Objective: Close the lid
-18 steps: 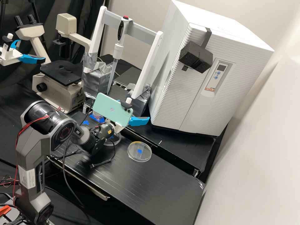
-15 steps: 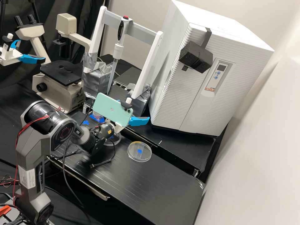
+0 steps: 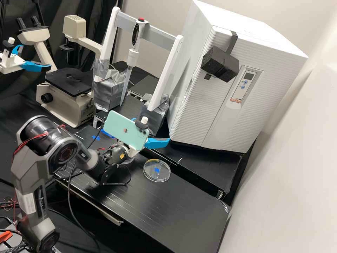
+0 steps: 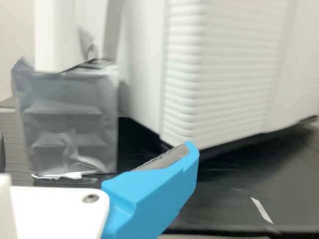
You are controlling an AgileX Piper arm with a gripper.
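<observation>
In the high view the gripper (image 3: 157, 143) is held above the bench's back edge, partly behind the phone mounted on the wrist. One blue finger points right, and a bit of the other peeks out behind the phone, wide apart from it. In the wrist view the gripper (image 4: 154, 194) stands open, with one finger in sight and nothing against its pad. A clear round dish (image 3: 156, 175) with a blue mark lies flat on the black bench (image 3: 175, 200), to the near side of the gripper. A second clear dish (image 3: 130, 160) is mostly hidden by the wrist; its lid I cannot tell.
A large white incubator (image 3: 210, 105) stands behind on the right, also close ahead in the wrist view. Behind the gripper is a white pipette stand (image 3: 166, 70) on taped feet. A microscope (image 3: 66, 98) is at the back left, beside a second arm's gripper.
The arm's upper joints have shifted left, and the wrist, phone and gripper have moved a little with a slight tilt. The dish with the blue mark has stayed put.
</observation>
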